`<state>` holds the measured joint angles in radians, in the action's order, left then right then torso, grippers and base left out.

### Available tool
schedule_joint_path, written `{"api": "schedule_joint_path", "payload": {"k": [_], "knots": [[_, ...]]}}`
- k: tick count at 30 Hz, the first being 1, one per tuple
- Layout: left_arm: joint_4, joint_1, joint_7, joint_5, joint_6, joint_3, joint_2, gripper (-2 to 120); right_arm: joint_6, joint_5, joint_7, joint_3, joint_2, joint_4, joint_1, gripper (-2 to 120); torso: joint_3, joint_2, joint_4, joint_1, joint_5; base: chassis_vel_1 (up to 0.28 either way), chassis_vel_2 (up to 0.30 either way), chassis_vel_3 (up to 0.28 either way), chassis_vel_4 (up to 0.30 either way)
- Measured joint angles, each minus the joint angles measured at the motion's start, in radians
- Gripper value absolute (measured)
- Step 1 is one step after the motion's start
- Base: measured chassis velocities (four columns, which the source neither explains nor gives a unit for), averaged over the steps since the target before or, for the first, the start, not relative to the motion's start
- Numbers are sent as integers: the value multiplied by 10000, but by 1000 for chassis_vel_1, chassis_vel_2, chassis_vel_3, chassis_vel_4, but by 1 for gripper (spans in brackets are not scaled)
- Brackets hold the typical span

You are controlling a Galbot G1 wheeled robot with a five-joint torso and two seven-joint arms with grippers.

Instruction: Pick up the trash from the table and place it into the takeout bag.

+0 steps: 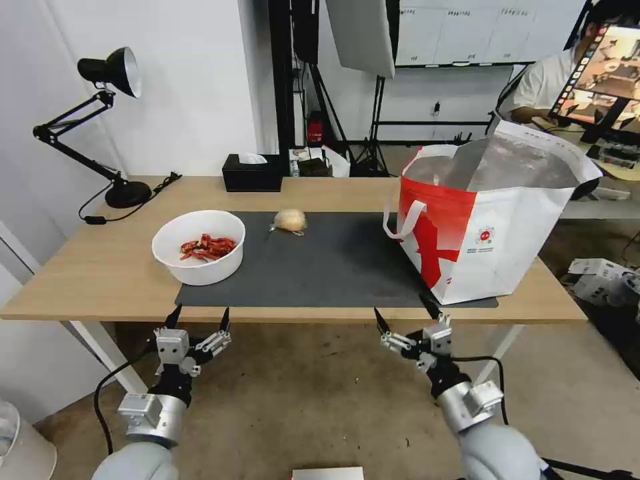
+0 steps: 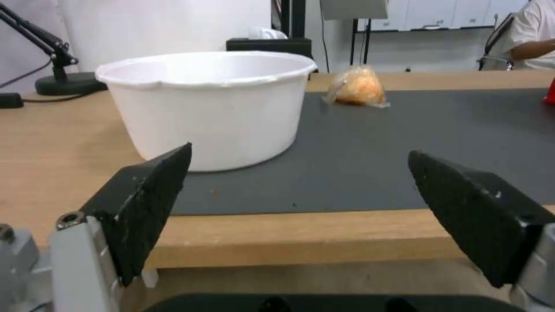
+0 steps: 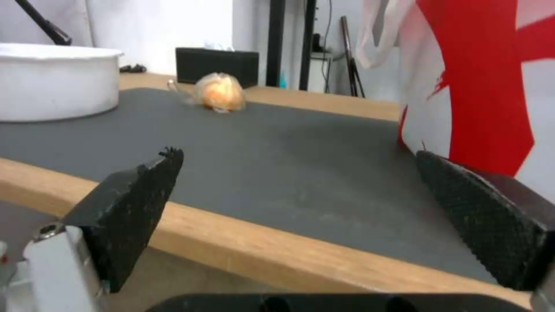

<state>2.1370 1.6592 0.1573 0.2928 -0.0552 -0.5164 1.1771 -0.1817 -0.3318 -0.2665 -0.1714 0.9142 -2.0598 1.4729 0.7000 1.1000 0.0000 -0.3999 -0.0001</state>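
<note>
A white bowl (image 1: 199, 247) of red shell scraps sits upright just ahead of my left pincer (image 1: 199, 319). The beige wrapped lump (image 1: 290, 220) lies farther ahead, between both pincers. The red-and-white takeout bag (image 1: 490, 220) stands open just beyond my right pincer (image 1: 405, 317).

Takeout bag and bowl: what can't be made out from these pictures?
- Takeout bag contents: head view, foil lining and wall hide the inside.
- Logo text: head view, too small.
- Bowl contents: both wrist views, its wall hides them.
- Wrapped lump: wrapping hides what it holds.
</note>
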Motion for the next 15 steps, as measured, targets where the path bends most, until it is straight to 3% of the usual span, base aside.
{"api": "schedule_joint_path", "payload": {"k": [15], "knots": [[-88, -8, -14, -19, 0, 18, 3, 100, 74, -77, -152, 74, -42, 39, -64, 100, 0, 0, 0, -1, 0, 0, 0, 0, 0]]}}
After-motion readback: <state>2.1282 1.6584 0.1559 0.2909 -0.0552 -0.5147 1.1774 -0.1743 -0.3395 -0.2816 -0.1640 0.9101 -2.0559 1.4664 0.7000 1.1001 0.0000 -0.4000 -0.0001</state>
